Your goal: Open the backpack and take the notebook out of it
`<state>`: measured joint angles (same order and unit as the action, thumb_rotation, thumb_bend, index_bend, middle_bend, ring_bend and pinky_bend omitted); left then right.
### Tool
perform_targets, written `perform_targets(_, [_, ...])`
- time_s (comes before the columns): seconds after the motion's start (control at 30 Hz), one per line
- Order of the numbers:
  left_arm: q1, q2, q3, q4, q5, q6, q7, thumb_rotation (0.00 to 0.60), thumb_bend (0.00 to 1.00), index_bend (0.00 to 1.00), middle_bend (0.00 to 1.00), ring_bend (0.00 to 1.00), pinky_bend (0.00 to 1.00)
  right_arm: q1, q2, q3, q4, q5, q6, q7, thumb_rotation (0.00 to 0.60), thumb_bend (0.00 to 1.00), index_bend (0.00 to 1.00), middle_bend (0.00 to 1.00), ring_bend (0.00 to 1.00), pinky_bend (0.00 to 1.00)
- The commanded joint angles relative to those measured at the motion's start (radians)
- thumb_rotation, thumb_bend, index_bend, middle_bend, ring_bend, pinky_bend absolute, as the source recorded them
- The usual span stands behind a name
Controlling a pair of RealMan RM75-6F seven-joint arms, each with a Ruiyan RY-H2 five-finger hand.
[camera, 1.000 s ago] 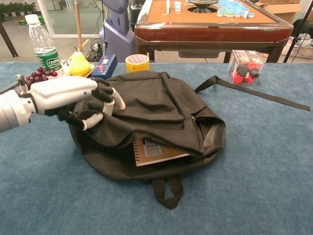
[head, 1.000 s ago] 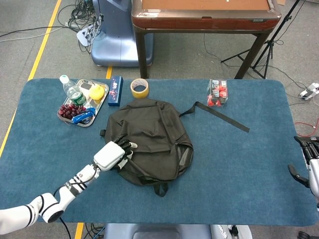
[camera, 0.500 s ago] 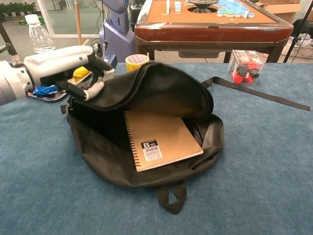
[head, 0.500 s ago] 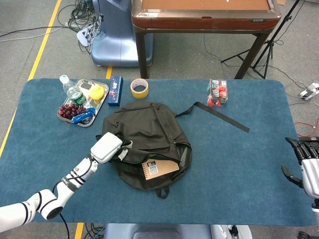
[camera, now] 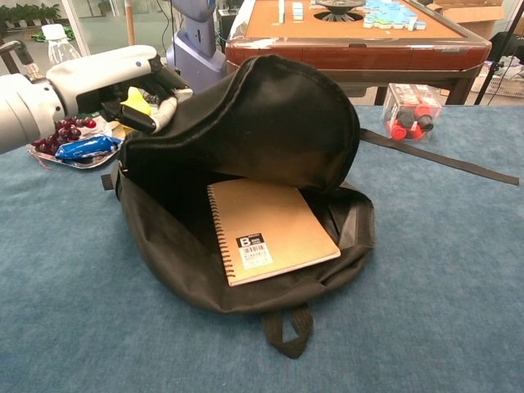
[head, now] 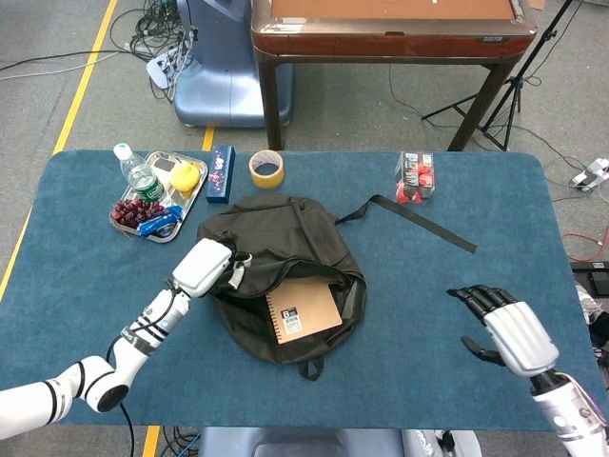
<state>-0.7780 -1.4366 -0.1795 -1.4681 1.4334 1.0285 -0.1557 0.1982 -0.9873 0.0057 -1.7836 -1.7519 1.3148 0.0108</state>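
Observation:
The black backpack point(head: 276, 238) point(camera: 270, 131) lies in the middle of the blue table with its top flap raised. My left hand point(head: 207, 267) point(camera: 135, 82) grips the flap's edge at the bag's left side and holds it up. Inside the open bag lies a brown spiral notebook point(head: 303, 311) point(camera: 270, 229), flat and fully exposed. My right hand point(head: 504, 328) hovers open above the table at the right, well clear of the bag; the chest view does not show it.
A metal tray point(head: 128, 224) with grapes, a yellow fruit and a blue packet sits at the back left, beside a water bottle point(head: 138, 173). A blue box point(head: 221, 173), tape roll point(head: 266, 169) and a clear box of red items point(head: 415, 178) stand behind the bag. A black strap point(head: 423, 221) trails right.
My left hand has lifted the flap higher, uncovering the whole notebook. My right hand has moved in from the table's right edge toward the bag.

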Motion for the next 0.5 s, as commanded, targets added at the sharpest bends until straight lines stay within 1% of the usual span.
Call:
perform_targets(0.03, [-0.003, 0.0, -0.007, -0.003, -0.018, -0.009, 0.01, 0.6, 0.56, 0.68, 0.73, 0.6, 0.32, 0.074, -0.003, -0.026, -0.043, -0.053, -0.097, 0.023, 0.6, 0.27, 0.23, 0.28, 0.23, 0.33])
perform_targets(0.27, [-0.005, 0.001, -0.024, -0.006, -0.054, -0.019, 0.012, 0.6, 0.56, 0.68, 0.73, 0.6, 0.32, 0.185, -0.058, -0.023, -0.077, -0.073, -0.235, 0.03, 0.6, 0.27, 0.23, 0.29, 0.23, 0.33])
perform_targets(0.5, [-0.008, 0.008, -0.036, -0.016, -0.076, -0.024, 0.02, 0.6, 0.56, 0.68, 0.73, 0.6, 0.32, 0.284, -0.163, 0.015, -0.06, -0.028, -0.34, 0.022, 0.6, 0.27, 0.23, 0.29, 0.23, 0.33])
